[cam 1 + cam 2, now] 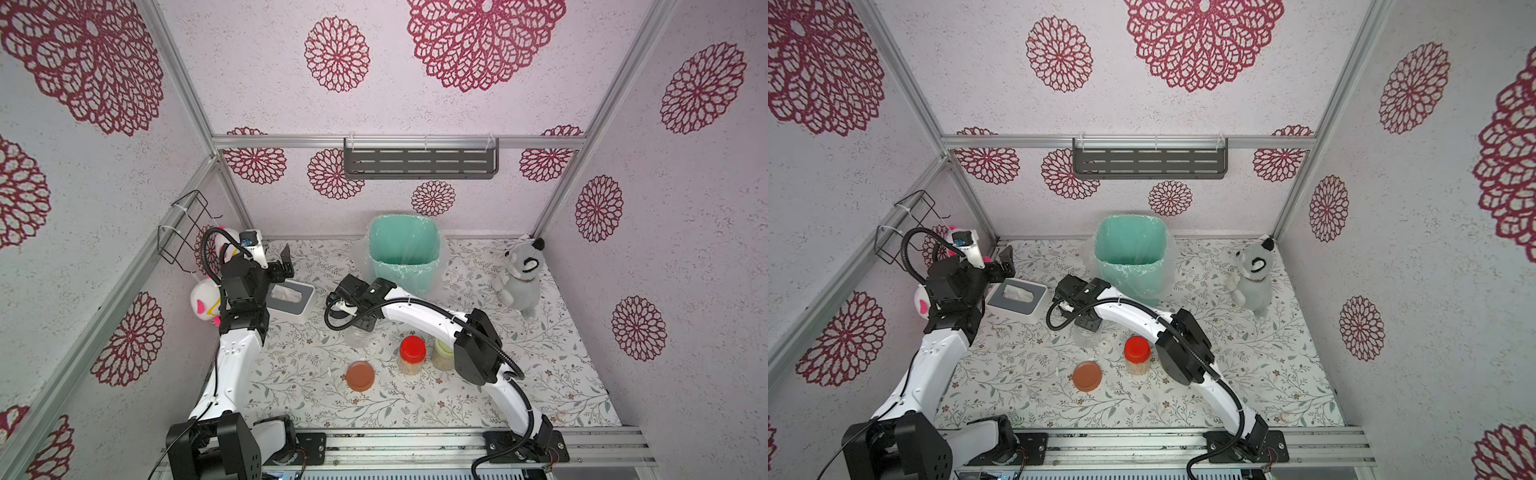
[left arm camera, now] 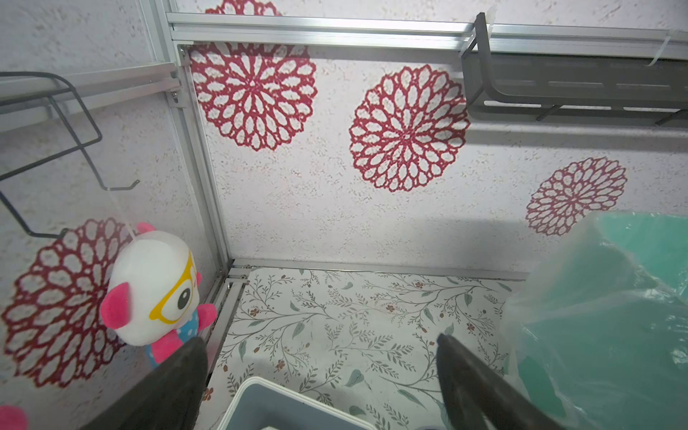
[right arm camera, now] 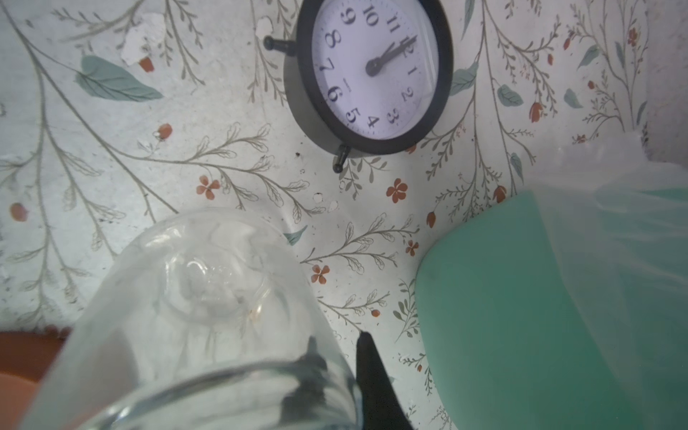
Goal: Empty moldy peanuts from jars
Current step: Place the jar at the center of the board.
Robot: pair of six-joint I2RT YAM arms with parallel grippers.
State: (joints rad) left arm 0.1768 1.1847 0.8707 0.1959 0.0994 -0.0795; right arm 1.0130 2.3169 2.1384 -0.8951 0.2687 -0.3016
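An empty clear jar (image 1: 357, 336) (image 3: 193, 298) without a lid stands upright left of centre. My right gripper (image 1: 360, 321) (image 3: 338, 346) is shut on its wall at the rim, one finger inside and one outside. Whether the jar touches the table I cannot tell. Its brown-orange lid (image 1: 360, 376) (image 1: 1087, 376) lies flat in front of it. To the right stands a red-lidded jar (image 1: 412, 353) (image 1: 1137, 353) with peanuts (image 1: 411, 368) inside. A yellow-green-lidded jar (image 1: 441, 353) is half hidden by the right arm. My left gripper (image 1: 286, 262) (image 2: 320, 340) hangs open and empty at the back left.
A teal bin (image 1: 399, 278) (image 3: 502, 298) lined with clear plastic stands behind the held jar. A black clock (image 3: 372, 74) lies under the right wrist. A tissue box (image 1: 307, 291) sits below the left gripper. A grey plush (image 1: 519, 278) stands back right, a pink-white plush (image 2: 156, 286) hangs left.
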